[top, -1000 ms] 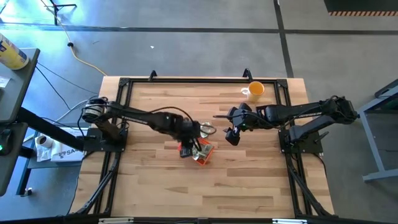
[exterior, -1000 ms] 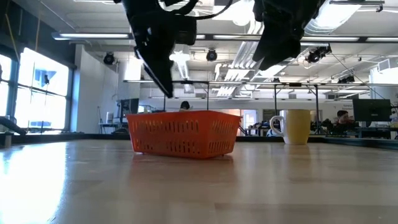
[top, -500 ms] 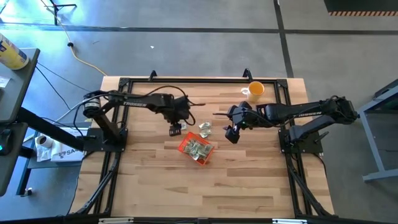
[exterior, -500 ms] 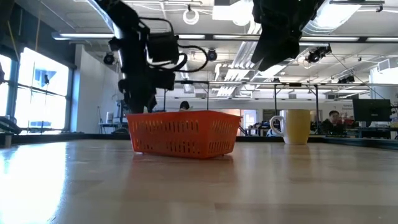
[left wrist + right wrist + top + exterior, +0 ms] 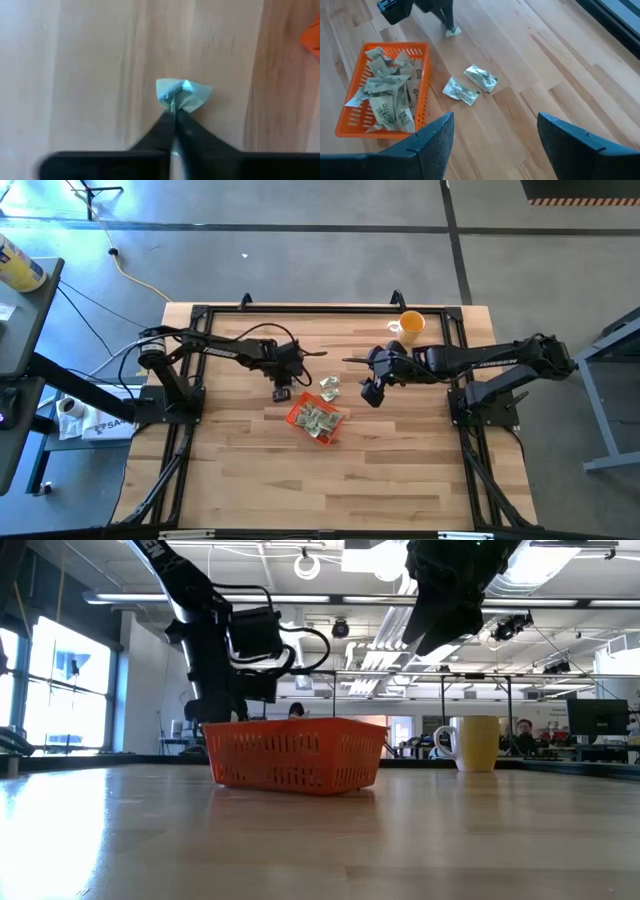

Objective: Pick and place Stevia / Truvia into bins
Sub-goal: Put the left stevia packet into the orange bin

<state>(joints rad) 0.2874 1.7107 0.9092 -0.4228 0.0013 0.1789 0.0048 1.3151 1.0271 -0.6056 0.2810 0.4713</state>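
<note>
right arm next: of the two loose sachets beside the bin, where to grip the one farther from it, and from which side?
Come straight down on the sachet and pinch across its short width. It lies flat, crumpled, with bare table on its outer side; its neighbour sits close on the bin side. The right gripper is open.

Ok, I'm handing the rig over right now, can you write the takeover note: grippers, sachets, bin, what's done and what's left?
Left gripper: shut on one sachet, pinched at the table left of the orange bin.
Right gripper: open, empty, hovering to the right of the bin, above the table.
Done: the bin holds a pile of sachets.
Left: carry the pinched sachet to the bin, then the two loose sachets lying on the wood beside the bin.
The yellow cup stands at the far right, not involved.
</note>
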